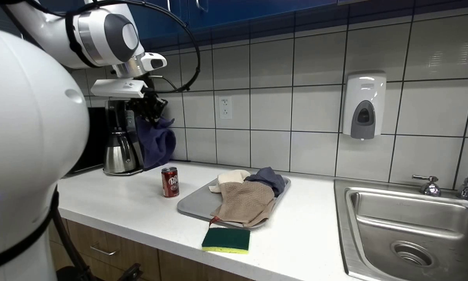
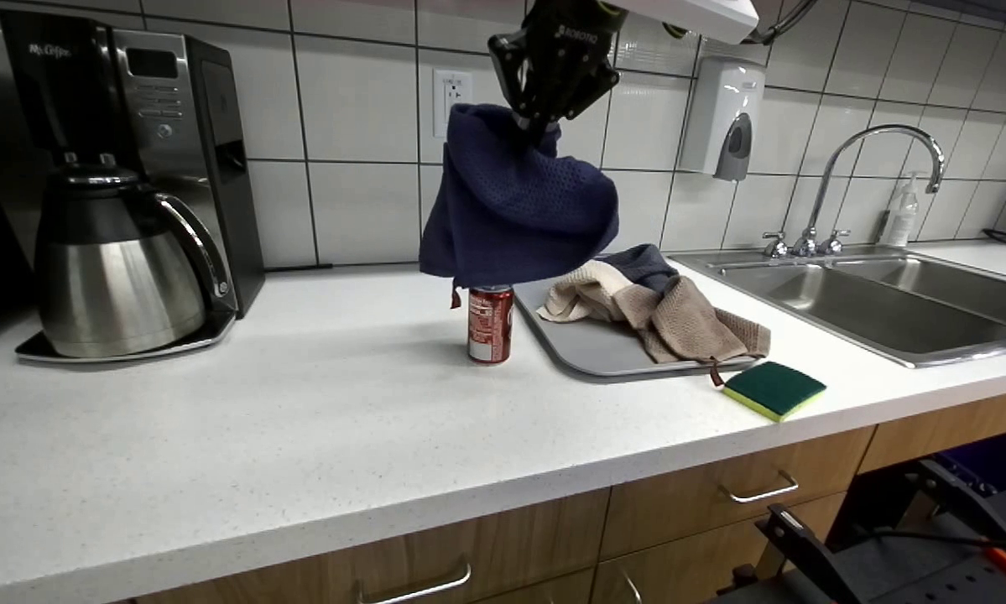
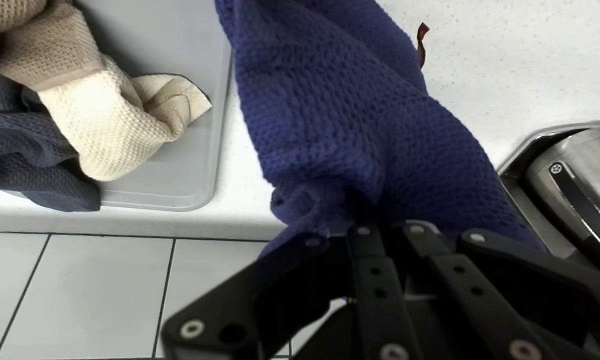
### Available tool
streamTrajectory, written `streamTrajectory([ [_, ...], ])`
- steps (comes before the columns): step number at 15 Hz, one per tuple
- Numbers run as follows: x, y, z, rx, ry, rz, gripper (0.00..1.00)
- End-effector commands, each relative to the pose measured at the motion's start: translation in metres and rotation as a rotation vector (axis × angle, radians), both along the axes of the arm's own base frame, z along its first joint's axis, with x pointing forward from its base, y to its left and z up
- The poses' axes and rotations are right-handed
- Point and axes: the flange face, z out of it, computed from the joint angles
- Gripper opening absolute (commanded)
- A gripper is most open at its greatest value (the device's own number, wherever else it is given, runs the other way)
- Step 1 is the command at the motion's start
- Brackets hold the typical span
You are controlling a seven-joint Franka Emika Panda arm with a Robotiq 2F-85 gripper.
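Note:
A navy-blue cloth (image 2: 519, 210) hangs in the air above the counter, with my gripper (image 2: 533, 127) shut on its upper part. In the wrist view the cloth (image 3: 340, 120) drapes away from the jaws, and its folds hide the fingertips. A small dark red tag (image 3: 422, 42) sticks out from its edge. The red soda can (image 1: 170, 182) stands upright on the counter; in an exterior view the cloth appears just above the can (image 2: 490, 327). On a grey tray (image 1: 198, 201) lie a brown cloth (image 1: 245, 199), a cream cloth (image 1: 232, 176) and a dark blue-grey cloth (image 1: 267, 179).
A green and yellow sponge (image 1: 226, 238) sits by the tray near the counter's front edge. The coffee maker (image 2: 205, 168) with its steel carafe (image 2: 121, 277) stands at the far end from the sink (image 1: 397, 222). A soap dispenser (image 1: 364, 105) is on the tiled wall.

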Motion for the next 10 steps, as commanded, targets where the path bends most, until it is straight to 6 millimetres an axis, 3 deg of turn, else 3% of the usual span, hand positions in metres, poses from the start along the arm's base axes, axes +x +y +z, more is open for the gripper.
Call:
streamTrajectory([
  [1,-0.002,0.027,0.005,-0.008,-0.014,0.02,0.02],
  [10,0.001,0.075,-0.027,-0.052,0.016,0.123,0.02],
])
